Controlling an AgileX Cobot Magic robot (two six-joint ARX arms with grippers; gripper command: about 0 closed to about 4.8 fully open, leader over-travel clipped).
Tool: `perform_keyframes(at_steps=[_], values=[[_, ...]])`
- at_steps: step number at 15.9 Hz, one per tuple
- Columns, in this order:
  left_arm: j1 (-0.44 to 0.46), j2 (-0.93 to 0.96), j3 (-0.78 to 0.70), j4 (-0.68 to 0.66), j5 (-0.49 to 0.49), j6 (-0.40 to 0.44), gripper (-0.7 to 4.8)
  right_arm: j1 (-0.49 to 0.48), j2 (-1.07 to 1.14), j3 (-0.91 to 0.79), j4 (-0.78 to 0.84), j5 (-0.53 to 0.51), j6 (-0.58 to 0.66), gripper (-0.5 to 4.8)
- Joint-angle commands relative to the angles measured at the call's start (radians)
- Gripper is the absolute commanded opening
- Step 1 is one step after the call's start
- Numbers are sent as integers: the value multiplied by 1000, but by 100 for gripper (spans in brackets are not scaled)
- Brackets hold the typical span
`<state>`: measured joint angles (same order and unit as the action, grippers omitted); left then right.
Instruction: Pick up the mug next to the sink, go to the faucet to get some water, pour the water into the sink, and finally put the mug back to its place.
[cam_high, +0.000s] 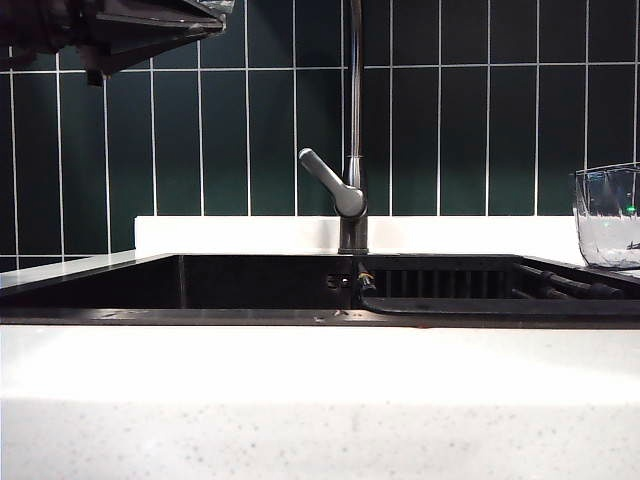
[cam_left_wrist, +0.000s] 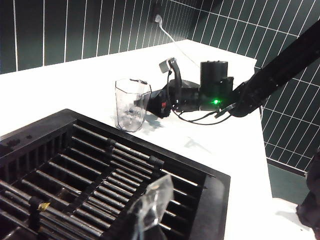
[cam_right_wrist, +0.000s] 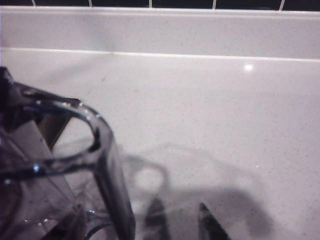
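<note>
Reaching level, the right hand touches the upright mug.

White counter, clear mug upright (beside sink)

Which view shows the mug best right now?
The left wrist view: the whole mug stands upright on the counter beside the right gripper. The exterior view cuts it off at the frame edge; the right wrist view shows only a blurred close-up.
</note>
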<state>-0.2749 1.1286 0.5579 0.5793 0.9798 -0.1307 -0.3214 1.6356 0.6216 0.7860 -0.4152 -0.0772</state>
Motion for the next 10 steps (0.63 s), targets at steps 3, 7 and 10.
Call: perform_keyframes(at_steps=[3,7,10], values=[[-2,-2,2,-18,5,20,-6,-14,-35,2,-33,-6,-2,283],[-2,-2,2,-25,5,26,-6,-32,-62,0,-109,-10,-3,283],[-2,-2,2,-26,5,29,-6,-32,-106,-2,-147,-10,-3,283]])
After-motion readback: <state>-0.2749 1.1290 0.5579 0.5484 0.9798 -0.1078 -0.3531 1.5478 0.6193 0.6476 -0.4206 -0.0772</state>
